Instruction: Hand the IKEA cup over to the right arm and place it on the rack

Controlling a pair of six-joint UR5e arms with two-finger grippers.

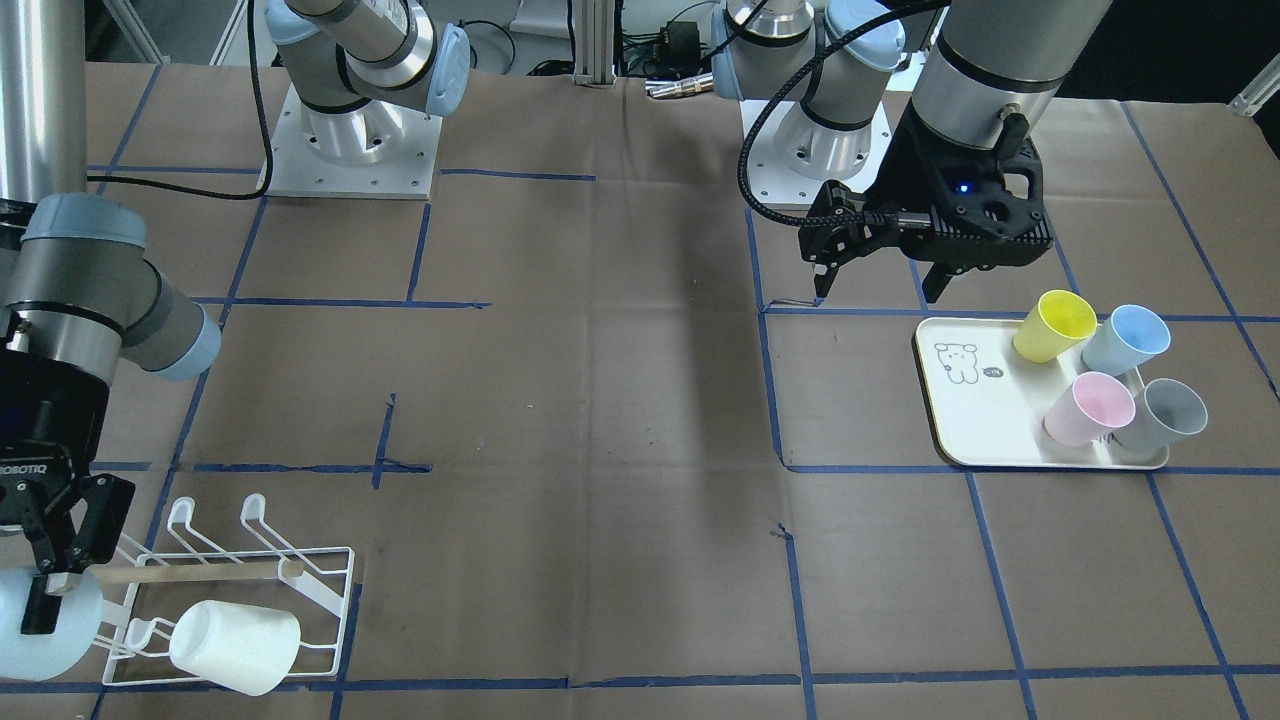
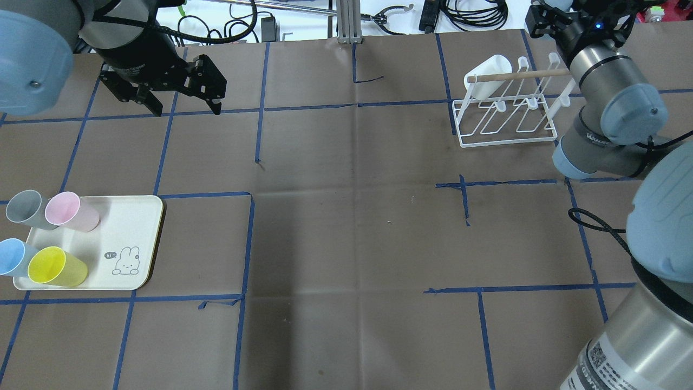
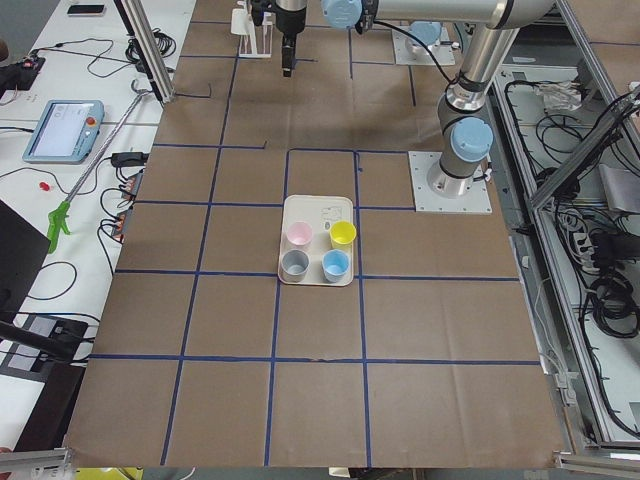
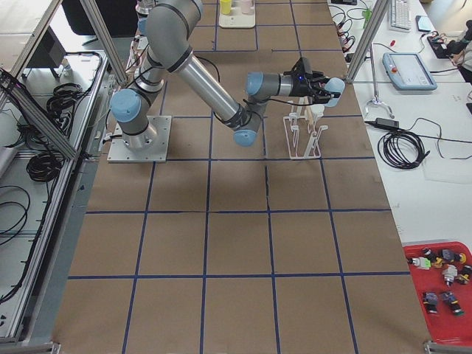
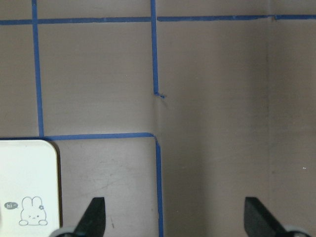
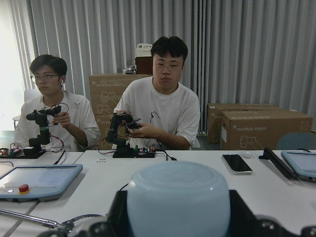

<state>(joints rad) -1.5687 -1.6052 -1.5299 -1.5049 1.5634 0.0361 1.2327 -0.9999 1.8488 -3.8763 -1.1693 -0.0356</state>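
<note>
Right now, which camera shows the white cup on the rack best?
The front-facing view: the white cup is big and unblocked, tilted on the rack. The overhead view shows it small, behind the wooden handle. In the side views it is tiny; the wrist views miss it.

Left gripper (image 2: 187,110) spread wide, pointing down, right gripper (image 1: 48,598) clamped on pale cup (image 1: 55,645)
</note>
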